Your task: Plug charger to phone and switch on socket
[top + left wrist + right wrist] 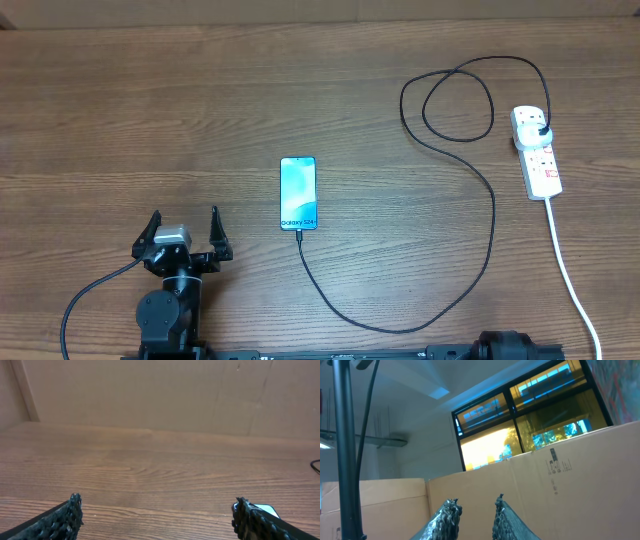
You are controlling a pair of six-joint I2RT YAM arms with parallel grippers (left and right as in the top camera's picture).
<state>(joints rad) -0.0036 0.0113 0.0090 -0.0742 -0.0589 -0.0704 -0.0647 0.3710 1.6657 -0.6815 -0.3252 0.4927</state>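
Held above the near-left of the table (100, 120), my left pincer (185, 228) stands spread wide. Its fingers (216, 228) are well apart, and my left wrist camera shows only bare wood grain in the gap. My right pincer (476, 505) points upward at cardboard walls (560, 475) and a window (520, 415). Its tips are partly open, a clear gap between them, pinching nothing.

Beyond my left pincer and to its right lies the phone (298, 193), flat with its pale blue screen up and its long side running away from me. The small tip of the charger (493, 222) meets the phone's near short edge; I cannot tell whether it is fully seated. From there the black cable sweeps toward me, bends right, climbs away and curls into a loop. It ends at a white charger (540, 130) sitting in the far half of the socket (541, 170).

That socket lies at the far right, well apart from the phone, and its white cord (570, 280) trails back to the near edge. Its red switches are too small for me to read.
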